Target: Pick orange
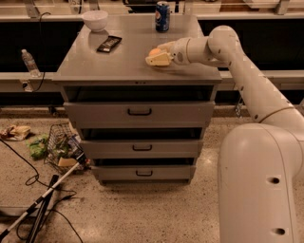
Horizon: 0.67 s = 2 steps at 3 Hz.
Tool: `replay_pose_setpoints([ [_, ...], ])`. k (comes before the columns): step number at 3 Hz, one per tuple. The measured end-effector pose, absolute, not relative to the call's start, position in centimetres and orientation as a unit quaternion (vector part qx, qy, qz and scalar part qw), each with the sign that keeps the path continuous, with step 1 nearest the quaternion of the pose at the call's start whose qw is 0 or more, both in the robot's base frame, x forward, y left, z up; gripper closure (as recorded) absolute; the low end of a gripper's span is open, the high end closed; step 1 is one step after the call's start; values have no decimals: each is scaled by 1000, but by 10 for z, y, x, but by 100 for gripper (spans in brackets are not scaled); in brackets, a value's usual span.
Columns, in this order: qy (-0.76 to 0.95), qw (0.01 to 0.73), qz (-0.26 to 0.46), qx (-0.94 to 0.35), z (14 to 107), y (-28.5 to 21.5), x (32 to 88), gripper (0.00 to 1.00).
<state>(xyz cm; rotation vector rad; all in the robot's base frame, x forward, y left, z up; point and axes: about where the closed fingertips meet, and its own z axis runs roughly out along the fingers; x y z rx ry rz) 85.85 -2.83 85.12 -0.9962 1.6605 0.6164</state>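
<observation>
The orange [153,51] is a small round fruit on the grey top of the drawer cabinet [104,71], right of the middle. My gripper [156,54] reaches in from the right on the white arm [223,47] and sits right at the orange, covering its right and near side. Only the fruit's upper left part shows. I cannot tell whether the gripper holds it.
On the cabinet top stand a white bowl [95,20] at the back left, a blue soda can [162,9] at the back, and a flat black object [109,43]. A water bottle [29,62] stands on the left ledge. A wire basket [59,149], litter and cables lie on the floor at the left.
</observation>
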Motion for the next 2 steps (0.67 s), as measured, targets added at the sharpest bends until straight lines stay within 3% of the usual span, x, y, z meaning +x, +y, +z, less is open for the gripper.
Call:
replay_pose_setpoints([
  [2,657,541,271,-450,878,-9,846,89],
])
